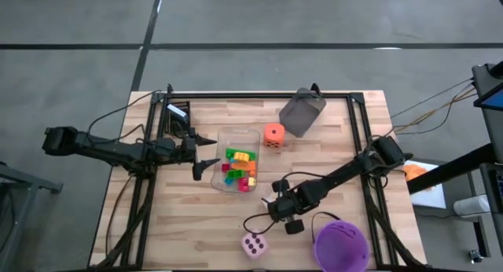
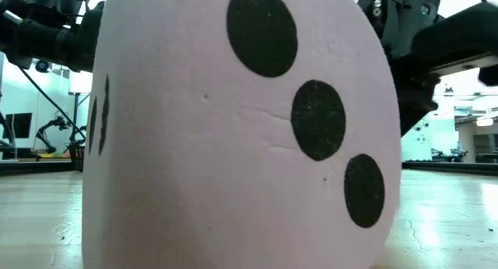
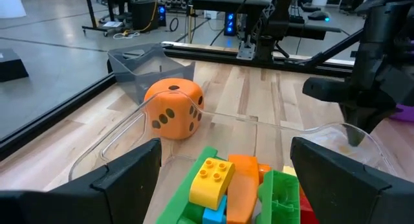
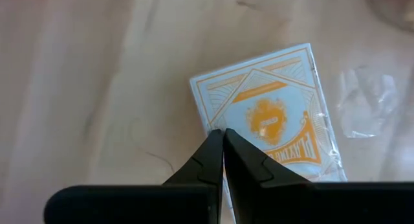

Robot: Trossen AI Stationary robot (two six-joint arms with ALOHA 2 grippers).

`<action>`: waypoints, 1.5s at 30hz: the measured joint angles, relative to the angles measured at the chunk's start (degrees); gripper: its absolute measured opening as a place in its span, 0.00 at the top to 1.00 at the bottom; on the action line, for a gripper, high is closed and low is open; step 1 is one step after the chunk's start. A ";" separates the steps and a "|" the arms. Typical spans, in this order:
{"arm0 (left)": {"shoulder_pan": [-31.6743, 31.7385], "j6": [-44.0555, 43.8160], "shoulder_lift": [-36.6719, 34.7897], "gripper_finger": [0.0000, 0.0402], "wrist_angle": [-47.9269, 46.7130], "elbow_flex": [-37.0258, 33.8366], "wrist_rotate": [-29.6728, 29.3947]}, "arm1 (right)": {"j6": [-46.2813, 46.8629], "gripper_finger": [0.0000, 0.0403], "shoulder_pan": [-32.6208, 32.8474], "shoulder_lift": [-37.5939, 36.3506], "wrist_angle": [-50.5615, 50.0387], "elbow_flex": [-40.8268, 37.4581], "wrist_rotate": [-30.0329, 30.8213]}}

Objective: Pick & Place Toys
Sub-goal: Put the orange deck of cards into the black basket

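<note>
A clear tray (image 1: 238, 138) in the middle of the table holds several coloured bricks (image 1: 240, 167), which also show in the left wrist view (image 3: 223, 182). My left gripper (image 1: 207, 155) is open at the tray's left side, its fingers (image 3: 123, 169) level and apart over the bricks. My right gripper (image 1: 279, 201) is shut to the tray's right. In its wrist view its tips (image 4: 223, 136) stand over a white and orange card pack (image 4: 272, 114) lying flat on the table. An orange die (image 1: 273, 134) stands past the tray. A pink die (image 1: 253, 244) stands near the front edge. My right gripper points down with its shut tips at the card pack's long edge (image 4: 210, 117). I cannot tell whether the tips touch the pack, which lies flat on the wood.
A grey bin (image 1: 302, 112) stands at the far edge, and a purple bucket (image 1: 339, 244) at the front right. The pink die (image 2: 233, 144) fills the low view and hides most of the table. A black frame (image 1: 259, 94) runs along the table's edges.
</note>
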 joint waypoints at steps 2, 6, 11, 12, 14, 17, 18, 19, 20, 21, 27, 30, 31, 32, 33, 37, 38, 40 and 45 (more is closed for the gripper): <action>0.00 0.00 0.00 0.14 -0.20 0.00 -0.19 | 0.02 0.96 -0.11 0.00 -0.10 0.02 -2.62; 0.00 0.00 0.00 0.14 -0.74 0.00 -0.85 | 0.01 0.96 -0.71 0.15 -0.10 0.04 -5.80; 0.00 0.00 0.00 0.14 -0.93 0.00 -1.09 | -0.17 0.96 -1.87 0.26 -0.13 0.02 -3.33; 0.00 0.00 0.00 0.14 -0.92 0.00 -1.09 | -0.23 0.96 -2.04 0.26 -0.13 0.02 -2.47; 0.00 0.00 0.00 0.14 -0.94 0.00 -1.09 | -0.78 0.96 -2.40 0.03 -0.07 0.02 -0.92; 0.00 0.01 0.00 0.14 -0.94 0.00 -1.09 | -2.33 0.96 -2.80 -0.88 -0.60 -0.10 2.81; 0.00 0.02 0.00 0.14 -0.94 0.00 -1.09 | -2.96 0.96 -2.89 -1.31 -1.07 -0.18 3.50; 0.00 0.02 0.00 0.14 -0.94 0.00 -1.09 | -3.68 0.96 -2.91 -1.80 -1.50 -0.27 4.06; 0.00 0.02 0.00 0.14 -0.95 0.00 -1.09 | -4.42 0.96 -2.86 -2.39 -1.79 -0.31 4.45; 0.00 0.02 0.00 0.14 -1.00 0.00 -1.09 | -5.08 0.96 -2.70 -3.06 -1.99 -0.31 4.86; -0.02 0.04 -0.02 0.14 -1.18 0.00 -1.09 | -6.46 0.95 -2.85 -5.02 -3.23 -0.20 6.30; -0.02 0.04 -0.02 0.14 -1.18 0.00 -1.09 | -7.30 0.86 -3.52 -5.38 -4.42 -0.20 6.48; -0.02 0.04 -0.02 0.14 -1.18 0.00 -1.09 | -7.30 0.81 -3.77 -5.32 -4.63 -0.15 6.72; -0.02 0.06 -0.02 0.14 -1.18 0.00 -1.09 | -7.32 0.75 -3.92 -5.19 -4.87 -0.11 6.95; -0.02 0.07 -0.02 0.14 -1.18 0.00 -1.09 | -7.36 0.69 -4.18 -5.08 -5.35 -0.11 7.10; -0.02 0.07 -0.02 0.14 -1.18 0.00 -1.09 | -8.08 0.38 -5.76 -5.05 -5.49 -0.11 7.62; -0.02 0.07 -0.02 0.14 -1.18 0.00 -1.09 | -8.20 0.29 -6.25 -5.05 -5.68 -0.11 7.63; -0.02 0.09 -0.02 0.14 -1.18 0.00 -1.09 | -8.71 0.13 -7.05 -5.05 -6.37 -0.11 7.60; -0.02 0.20 -0.02 0.14 -1.19 0.00 -1.09 | -9.05 0.09 -9.16 -3.94 -9.11 0.18 6.23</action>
